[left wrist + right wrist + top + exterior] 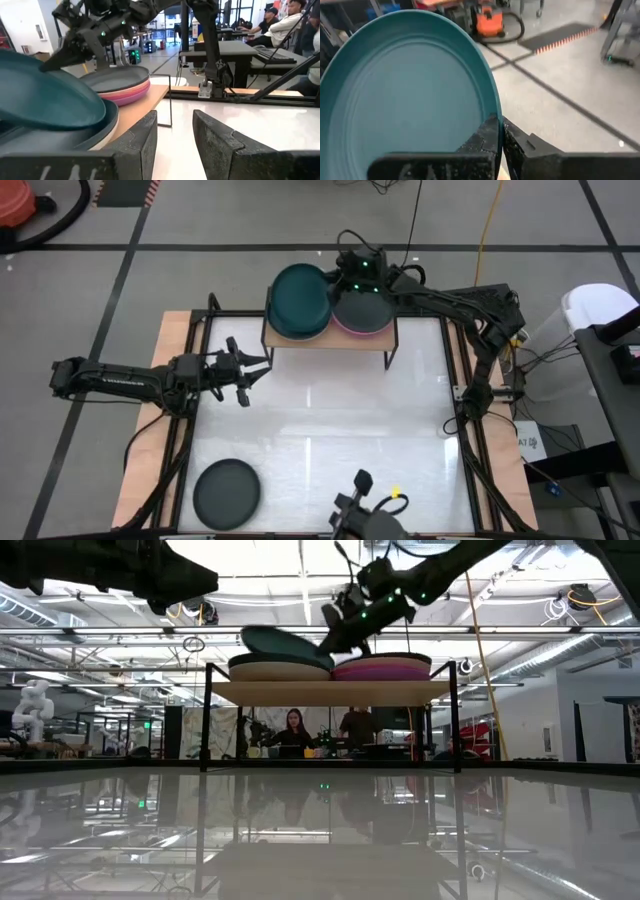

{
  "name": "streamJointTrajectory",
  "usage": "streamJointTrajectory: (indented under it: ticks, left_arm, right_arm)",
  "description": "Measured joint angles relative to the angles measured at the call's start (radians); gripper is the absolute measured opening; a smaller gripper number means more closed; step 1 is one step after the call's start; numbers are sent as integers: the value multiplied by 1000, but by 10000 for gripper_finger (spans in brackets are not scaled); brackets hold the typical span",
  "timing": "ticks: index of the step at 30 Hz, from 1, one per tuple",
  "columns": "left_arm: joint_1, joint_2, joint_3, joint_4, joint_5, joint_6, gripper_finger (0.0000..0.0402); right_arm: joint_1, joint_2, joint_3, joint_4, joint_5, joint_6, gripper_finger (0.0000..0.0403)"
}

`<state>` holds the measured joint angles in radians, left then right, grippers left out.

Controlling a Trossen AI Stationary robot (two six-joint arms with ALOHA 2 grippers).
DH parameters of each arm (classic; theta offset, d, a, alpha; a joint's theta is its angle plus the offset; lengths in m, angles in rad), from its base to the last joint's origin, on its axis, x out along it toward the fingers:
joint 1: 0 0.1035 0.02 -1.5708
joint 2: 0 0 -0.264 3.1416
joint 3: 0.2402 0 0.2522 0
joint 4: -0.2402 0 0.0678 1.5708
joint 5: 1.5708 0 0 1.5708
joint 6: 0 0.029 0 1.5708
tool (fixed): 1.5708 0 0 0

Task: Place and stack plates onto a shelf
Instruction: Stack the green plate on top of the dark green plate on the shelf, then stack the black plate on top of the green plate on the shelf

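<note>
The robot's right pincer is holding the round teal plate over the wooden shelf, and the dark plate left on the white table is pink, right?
Not quite. The right pincer does grip the round dark teal plate above the small light-wood shelf, but the round plate left on the white table is dark grey, not pink. The high view shows it.

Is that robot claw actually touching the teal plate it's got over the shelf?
Touching. The right wrist view shows the right gripper with both fingers pinched on the teal plate's rim.
</note>
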<state>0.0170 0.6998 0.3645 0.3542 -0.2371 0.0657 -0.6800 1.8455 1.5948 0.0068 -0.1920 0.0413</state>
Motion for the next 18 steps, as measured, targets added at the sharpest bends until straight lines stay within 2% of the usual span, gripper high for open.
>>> streamJointTrajectory:
  ticks: [9,14,18]
  left_arm:
    - [0,0,0,-39,0,-23,131]
    - [0,0,0,-39,0,-30,131]
    - [0,0,0,-38,0,-35,131]
  right_arm:
    - [0,23,0,-24,0,-9,5]
    - [12,23,0,-27,4,-41,33]
    - [26,21,0,-29,-2,-81,70]
